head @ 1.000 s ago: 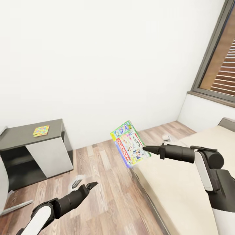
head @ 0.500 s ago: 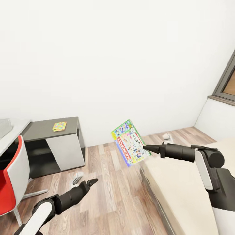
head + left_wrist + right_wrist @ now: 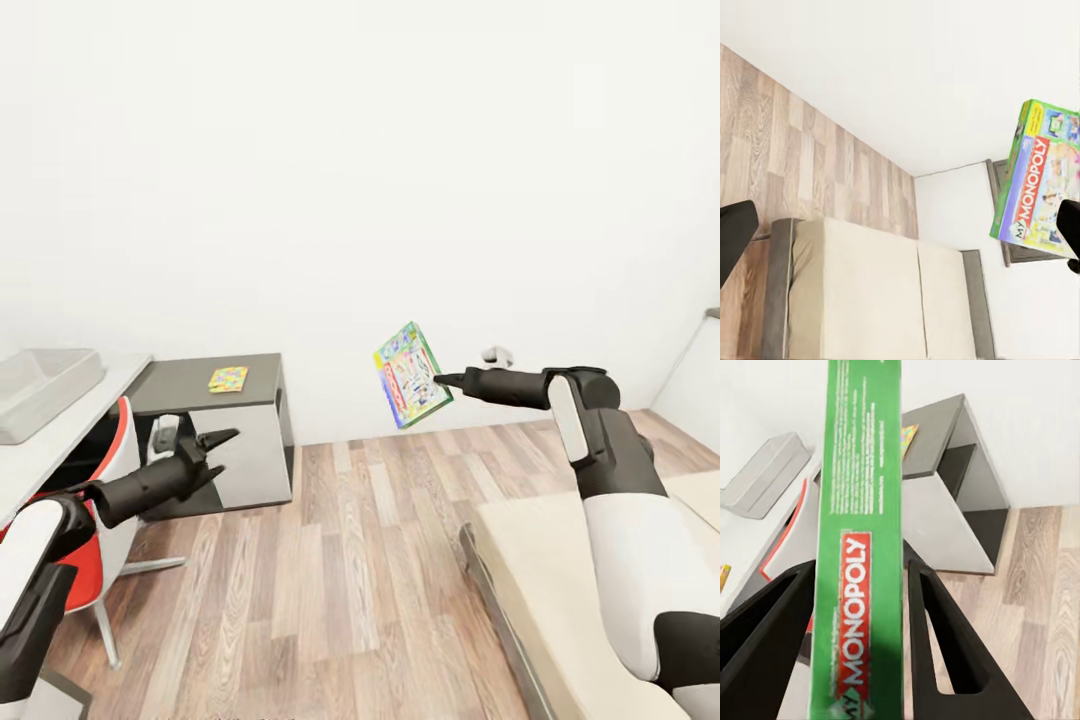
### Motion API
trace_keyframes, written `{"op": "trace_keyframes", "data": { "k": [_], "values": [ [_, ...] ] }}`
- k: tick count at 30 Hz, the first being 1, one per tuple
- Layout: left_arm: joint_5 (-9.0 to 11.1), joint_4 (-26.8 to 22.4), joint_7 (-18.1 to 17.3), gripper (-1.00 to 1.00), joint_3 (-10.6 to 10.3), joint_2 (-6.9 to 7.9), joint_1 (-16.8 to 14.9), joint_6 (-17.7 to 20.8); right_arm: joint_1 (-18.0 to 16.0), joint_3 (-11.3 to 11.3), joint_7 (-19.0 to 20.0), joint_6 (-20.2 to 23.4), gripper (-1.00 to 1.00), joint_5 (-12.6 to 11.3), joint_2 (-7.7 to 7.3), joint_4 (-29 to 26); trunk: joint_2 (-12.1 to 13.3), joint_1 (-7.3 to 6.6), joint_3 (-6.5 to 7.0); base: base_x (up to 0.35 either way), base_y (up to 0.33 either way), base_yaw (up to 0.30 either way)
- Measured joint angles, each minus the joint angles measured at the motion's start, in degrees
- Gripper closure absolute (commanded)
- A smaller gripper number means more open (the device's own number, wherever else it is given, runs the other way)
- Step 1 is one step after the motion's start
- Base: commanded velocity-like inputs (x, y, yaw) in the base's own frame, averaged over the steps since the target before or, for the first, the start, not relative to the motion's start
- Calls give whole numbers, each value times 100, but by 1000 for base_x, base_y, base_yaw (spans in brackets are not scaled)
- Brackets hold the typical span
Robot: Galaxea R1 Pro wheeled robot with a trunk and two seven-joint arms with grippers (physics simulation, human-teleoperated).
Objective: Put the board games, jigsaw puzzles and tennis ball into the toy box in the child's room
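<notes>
**Monopoly box held aloft by right gripper, mid-room**

The right gripper (image 3: 442,380) is clamped on a board game box (image 3: 410,374), seen just right of centre in the head view, against the white wall and above the wooden floor (image 3: 350,560). The box is held off every surface, standing on edge and tilted, with its long axis running from upper left to lower right. Its printed face is turned toward the head camera.

In the right wrist view the box (image 3: 862,540) appears edge-on, its narrow green side running up the middle of the frame between the two dark fingers (image 3: 945,652), which sit against it on either side. The side carries a red panel reading "MONOPOLY" in white, with fine white print above that is too small to read.

In the left wrist view, at the right edge, the box (image 3: 1039,184) shows its cover, with the words "MY MONOPOLY" running along its long axis.

The left gripper (image 3: 215,442), at centre left of the head view, has its fingers wide open and holds nothing.

A grey cabinet (image 3: 215,420) stands against the wall at centre left, with a small multicoloured flat item (image 3: 228,379) on top. A red chair (image 3: 95,520) and a white table edge (image 3: 40,450) occupy the left edge. The bed (image 3: 560,590) fills the lower right.
</notes>
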Motion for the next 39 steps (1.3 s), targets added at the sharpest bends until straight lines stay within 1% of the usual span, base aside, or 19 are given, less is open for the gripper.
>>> {"op": "trace_keyframes", "data": {
  "k": [2, 3, 4, 5, 7, 13, 14, 17, 20, 21, 22, 23, 25, 30, 32, 36, 37, 38, 39],
  "values": [
    [73, 0, -4, -100, 45, 36, 2, 24, 9, 31, -13, 3, 100, -6, 18, -14, -1, 0, 1, 0, 0, 22],
    [171, -1, -7, -100, 101, 96, 26, 39, 39, 88, -12, -3, 100, -2, 7, -217, -1, 0, 1, 0, 0, 3],
    [432, -1, -10, -100, 153, 162, 62, 56, 181, 153, -5, 9, 100, -89, -15, -681, -2, -1, 1, 0, 0, 29],
    [515, -1, -10, -100, 182, 224, 78, 61, 236, 177, 33, 11, 100, -209, -18, -864, -2, -1, 1, 0, 0, 145],
    [578, 1, -10, -100, 206, 284, 99, 68, 274, 202, 84, 1, 100, -83, -7, -982, 0, 0, 1, 0, 0, 227],
    [604, 5, -10, -100, 331, 341, 150, 72, 291, 242, 104, 5, 100, -88, 11, -1034, 0, 0, 1, 0, 0, 282],
    [607, 5, -13, -100, 366, 354, 162, 70, 292, 265, 105, 3, 100, -77, 16, -1036, 0, 0, 1, 0, 0, 293],
    [611, 5, -16, -100, 583, 360, 242, 66, 290, 309, 106, 1, 100, -74, 7, -1038, 0, 0, 0, 0, 0, 294],
    [663, 5, -15, -100, 657, 369, 317, 71, 287, 315, 106, 1, 100, -72, 10, -1039, 0, 0, 0, 0, 0, 289],
    [768, 5, -14, -100, 682, 384, 351, 73, 286, 316, 106, 0, 100, -71, 6, -1039, 0, 0, -3, 0, 0, 272],
    [907, 5, -13, -100, 703, 440, 374, 91, 285, 317, 108, -1, 100, -71, 0, -1045, 0, 0, -6, 0, 0, 269],
    [975, 5, -13, -100, 706, 481, 385, 102, 285, 319, 109, 1, 100, -79, 2, -1048, 0, 0, -9, 0, 0, 264],
    [1149, 3, -2, -100, 738, 632, 475, 132, 262, 324, 112, 1, 100, -90, 24, -1061, 0, 0, -17, 0, 0, 259],
    [1143, 4, 377, -100, 719, 697, 559, 191, 250, 331, 108, 3, 100, -84, 36, -1066, -1, -1, -42, 60, 0, 230],
    [1142, 6, 419, -100, 712, 705, 574, 206, 252, 345, 106, 2, 100, -80, 39, -1065, -1, -3, -47, 279, -2, 65],
    [1143, 4, 413, -100, 714, 720, 580, 239, 271, 552, 130, 3, 100, -65, 39, -1062, -1, -3, -51, 324, -54, 20],
    [1152, 7, 393, -100, 746, 757, 594, 507, 286, 605, 132, -6, 100, -57, 13, -1263, -1, -4, -50, 340, -116, 3],
    [1155, 7, 390, -100, 749, 760, 593, 547, 288, 611, 127, 9, 100, -139, 10, -1323, -2, -4, -50, 341, -122, 2],
    [1158, 8, 388, -100, 754, 764, 593, 595, 290, 609, 125, -4, 100, -67, 5, -1435, -2, -3, -51, 343, -29, 0]
  ]
}}
